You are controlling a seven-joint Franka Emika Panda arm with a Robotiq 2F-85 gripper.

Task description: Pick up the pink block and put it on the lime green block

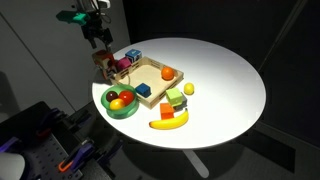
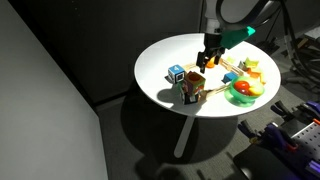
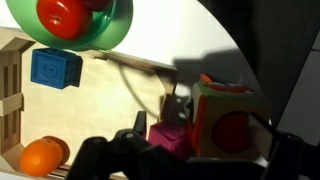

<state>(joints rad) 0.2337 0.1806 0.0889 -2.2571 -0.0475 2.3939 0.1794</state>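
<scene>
The pink block (image 3: 170, 137) lies at the edge of the wooden tray (image 3: 12, 95), right beside a multi-coloured cube with a red circle (image 3: 230, 120). It also shows in an exterior view (image 1: 122, 67). My gripper (image 3: 190, 162) hovers just above these two with its dark fingers spread wide, open and empty. It shows in both exterior views (image 1: 99, 42) (image 2: 207, 62). The lime green block (image 1: 175, 99) sits on the white table near the banana, far from the gripper.
A green bowl (image 1: 108, 108) with fruit stands by the tray. A blue cube (image 3: 55, 68) and an orange (image 3: 40, 157) lie in the tray. An orange cube (image 1: 187, 89) and a banana (image 1: 168, 121) lie by the green block.
</scene>
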